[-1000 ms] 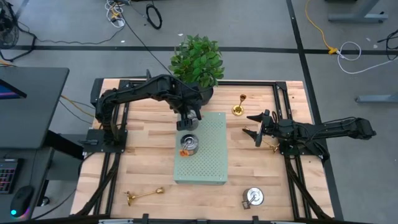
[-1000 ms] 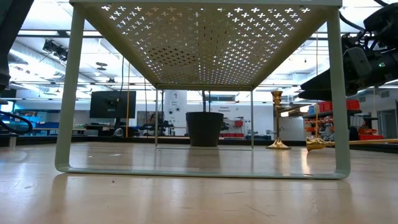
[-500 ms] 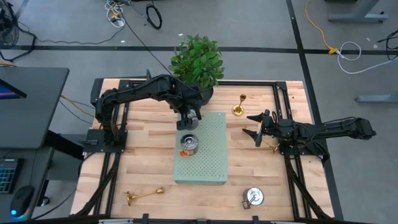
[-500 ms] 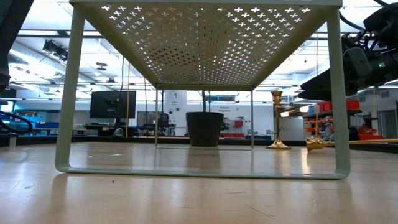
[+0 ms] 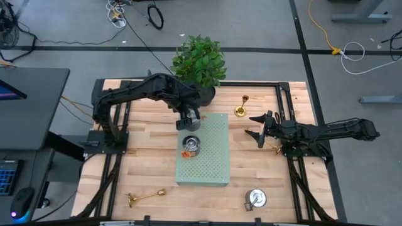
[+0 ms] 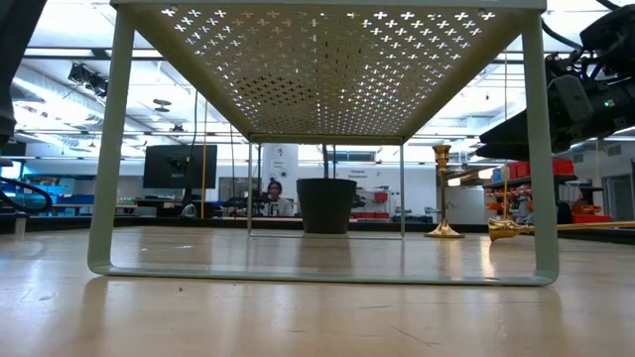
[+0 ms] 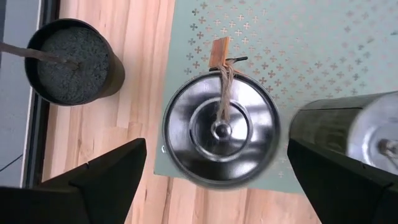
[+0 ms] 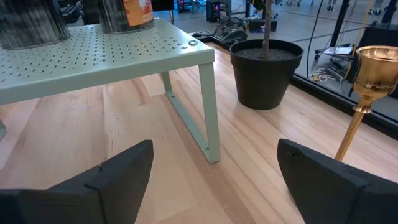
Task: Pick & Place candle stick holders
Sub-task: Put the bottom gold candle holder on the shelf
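Left gripper (image 5: 189, 120) hangs over the far end of the pale green perforated board (image 5: 212, 164), fingers spread wide and holding nothing. In the left wrist view a squat silver holder (image 7: 220, 128) with a wooden tag tied on sits at the board's edge directly between the fingers, and a second silver holder (image 7: 348, 140) stands just beside it; the black plant pot (image 7: 73, 60) is off the board on the table. Judged step: a silver holder has been set on the board and released. Right gripper (image 5: 259, 129) waits open, low over the table on the right, with an upright gold holder (image 5: 240, 109) near it. A lying gold holder (image 5: 144, 198) and a silver holder (image 5: 255, 199) remain at the near edge. Next move calls for lifting the left gripper straight clear without knocking either silver piece, then reaching for one of the holders off the board.
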